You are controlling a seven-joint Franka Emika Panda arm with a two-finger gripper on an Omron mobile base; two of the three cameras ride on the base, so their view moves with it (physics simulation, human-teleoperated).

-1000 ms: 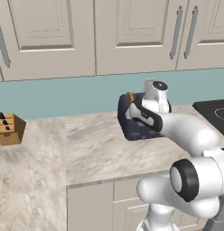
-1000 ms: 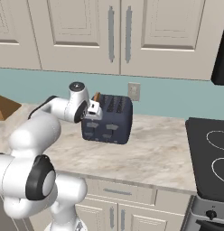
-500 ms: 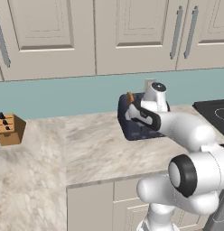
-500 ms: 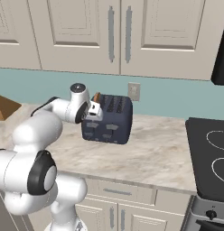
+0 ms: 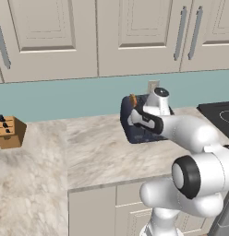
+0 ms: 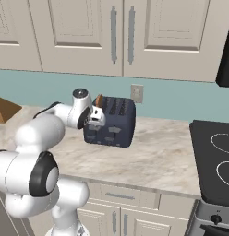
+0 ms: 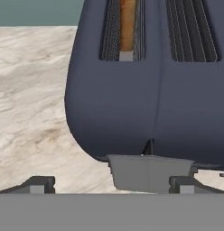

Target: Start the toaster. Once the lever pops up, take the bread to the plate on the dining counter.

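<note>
The dark navy toaster point(image 5: 135, 135) point(image 6: 117, 124) stands at the back of the counter under the wall outlet. A golden-brown slice of bread point(image 5: 133, 100) point(image 6: 99, 100) pokes up from its left-end slot. In the hand view the bread point(image 7: 128, 25) sits deep in that slot of the toaster point(image 7: 132, 99), and a grey lever point(image 7: 150, 171) juts from the toaster's front face low down. My gripper point(image 5: 134, 120) point(image 6: 96, 120) point(image 7: 111, 187) is open at the toaster's front left, its fingertips point(image 7: 38, 185) spread to either side of the lever and holding nothing.
A tan knife block point(image 5: 10, 132) point(image 6: 5, 109) stands far to the left on the marbled counter point(image 5: 88, 152). A black stove top point(image 5: 220, 113) point(image 6: 213, 156) lies to the right. Wall cabinets hang above, with a teal backsplash and an outlet point(image 6: 136, 93) behind the toaster.
</note>
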